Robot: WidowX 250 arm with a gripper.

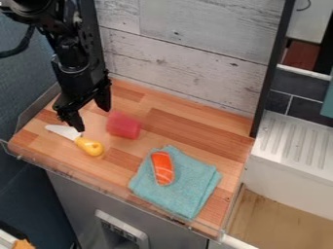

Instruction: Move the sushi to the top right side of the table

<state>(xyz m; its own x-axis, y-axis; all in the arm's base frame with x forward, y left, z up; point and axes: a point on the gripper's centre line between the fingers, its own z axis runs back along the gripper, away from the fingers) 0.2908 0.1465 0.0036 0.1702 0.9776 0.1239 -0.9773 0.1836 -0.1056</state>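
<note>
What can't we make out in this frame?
All camera view:
Sushi underside: hidden against the teal cloth.
Contact between gripper and knife: a finger overlaps the blade, depth unclear.
Arm base: cut off by the frame edge, upper left.
Orange item, bottom left: cut off by the bottom edge.
Markings on the grey front's panel: too small.

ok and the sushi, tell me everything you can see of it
The sushi is an elongated orange-red piece crossed by thin pale stripes, with a pale edge along its left side and rounded ends. It looks like a smooth toy, whole. It lies lengthwise up and down the view on the folded teal cloth, toward its upper left part. Only the cloth touches it; the claw is well away, at upper left.
</note>
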